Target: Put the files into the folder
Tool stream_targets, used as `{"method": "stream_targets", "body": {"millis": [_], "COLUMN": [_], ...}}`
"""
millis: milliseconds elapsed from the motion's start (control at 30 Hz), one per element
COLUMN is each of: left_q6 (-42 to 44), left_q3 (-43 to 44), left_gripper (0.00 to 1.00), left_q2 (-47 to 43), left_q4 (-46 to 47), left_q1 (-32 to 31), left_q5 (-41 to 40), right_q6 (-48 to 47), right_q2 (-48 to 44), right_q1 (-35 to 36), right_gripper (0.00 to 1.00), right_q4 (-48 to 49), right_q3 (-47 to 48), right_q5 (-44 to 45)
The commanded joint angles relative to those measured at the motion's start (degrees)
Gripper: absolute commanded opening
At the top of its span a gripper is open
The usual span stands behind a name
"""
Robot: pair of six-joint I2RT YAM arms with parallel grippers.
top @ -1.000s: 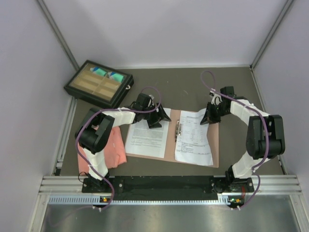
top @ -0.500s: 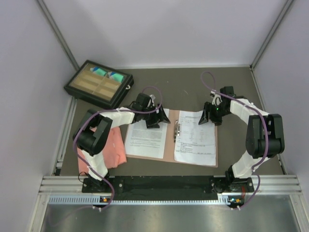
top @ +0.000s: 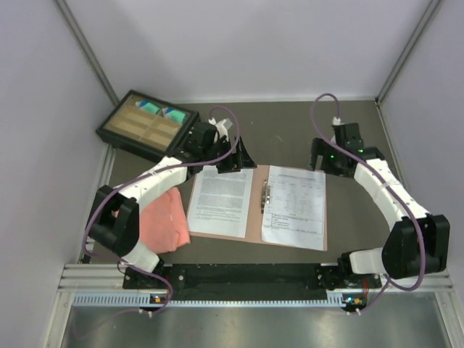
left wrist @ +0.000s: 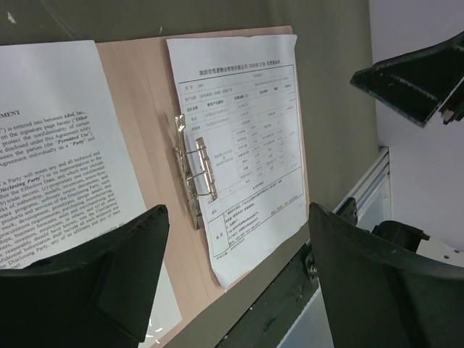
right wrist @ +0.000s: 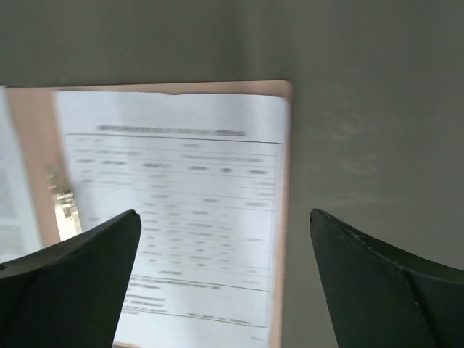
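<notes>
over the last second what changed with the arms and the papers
The right end effector opened, let go of the form sheet, which now lies flat in the folder, and drew back. The left end effector, open, backed off slightly. The text sheet, pink cloth and box stayed put.

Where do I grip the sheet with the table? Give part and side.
Best bet: the far right corner of the sheet with the table, coming in low from the right with the open right gripper, the nearer one. The sheet lies flat on the folder, so only an edge offers purchase, and its left edge sits by the metal clip.
</notes>
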Motion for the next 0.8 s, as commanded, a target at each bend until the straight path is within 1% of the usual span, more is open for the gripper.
{"method": "stream_targets", "body": {"millis": [0, 33, 67, 133, 167, 200, 267, 333, 367, 433, 467, 500, 533, 600, 633, 767], "left_q6": [0.05, -0.82, -1.09, -1.71, -1.88, -2.15, -3.20, -4.16, -4.34, -4.96, -5.22, -5.57, -6.36, -6.81, -6.72, -5.84], "left_q3": [-3.96, -6.50, -7.56, -10.02, -10.82, -11.61, -13.81, -15.83, -16.36, -17.59, -18.12, -19.25, -19.87, -20.76, -20.85, -20.85], "left_gripper": [0.80, 0.78, 0.77, 0.72, 0.71, 0.69, 0.64, 0.63, 0.61, 0.58, 0.56, 0.54, 0.54, 0.53, 0.53, 0.53], "left_q2": [-2.07, -2.25, -2.43, -2.61, -2.52, -2.52, -2.61, -3.04, -2.96, -2.87, -2.87, -3.13, -3.31, -4.10, -4.45, -6.91], "left_q4": [2.53, 5.42, 6.23, 7.29, 7.47, 7.82, 9.31, 10.10, 10.11, 10.11, 12.02, 12.74, 13.44, 13.80, 13.54, 11.08], "left_q1": [-0.32, -0.50, -1.28, -3.12, -3.92, -4.80, -7.26, -9.45, -10.07, -11.39, -11.49, -11.57, -11.57, -11.57, -11.57, -11.57], "left_q5": [2.41, 3.11, 3.21, 2.77, 2.33, 1.98, 0.84, -0.48, -1.09, -2.06, -2.33, -2.68, -2.68, -2.94, -3.21, -4.08], "right_q6": [5.24, 4.90, 4.54, 4.01, 4.10, 4.80, 6.20, 6.30, 6.21, 4.90, 4.28, 3.23, 3.05, 3.22, 3.22, 2.26], "right_q2": [-0.14, 1.00, 2.41, 6.54, 7.86, 8.92, 11.12, 11.73, 12.35, 14.19, 16.81, 18.05, 19.20, 20.96, 21.40, 24.04], "right_q1": [11.14, 13.86, 17.28, 19.24, 19.77, 20.39, 20.57, 20.92, 21.09, 23.02, 23.73, 24.34, 24.96, 24.96, 25.05, 25.05], "right_gripper": [0.98, 0.97, 0.96, 0.93, 0.91, 0.86, 0.85, 0.84, 0.84, 0.82, 0.80, 0.71, 0.68, 0.64, 0.64, 0.63], "right_q4": [9.58, 9.50, 8.71, 8.27, 8.44, 8.36, 8.35, 11.51, 12.21, 11.52, 11.08, 10.64, 10.99, 12.92, 14.58, 16.08], "right_q3": [-1.91, -0.78, 1.93, 4.32, 6.07, 6.79, 7.32, 6.27, 6.27, 7.66, 9.59, 10.56, 11.27, 11.45, 11.36, 12.94], "right_q5": [-10.78, -8.76, -4.92, -3.30, -3.99, -4.78, -3.91, -6.44, -7.42, -6.73, -6.03, -5.76, -5.67, -6.45, -6.89, -8.21]}}
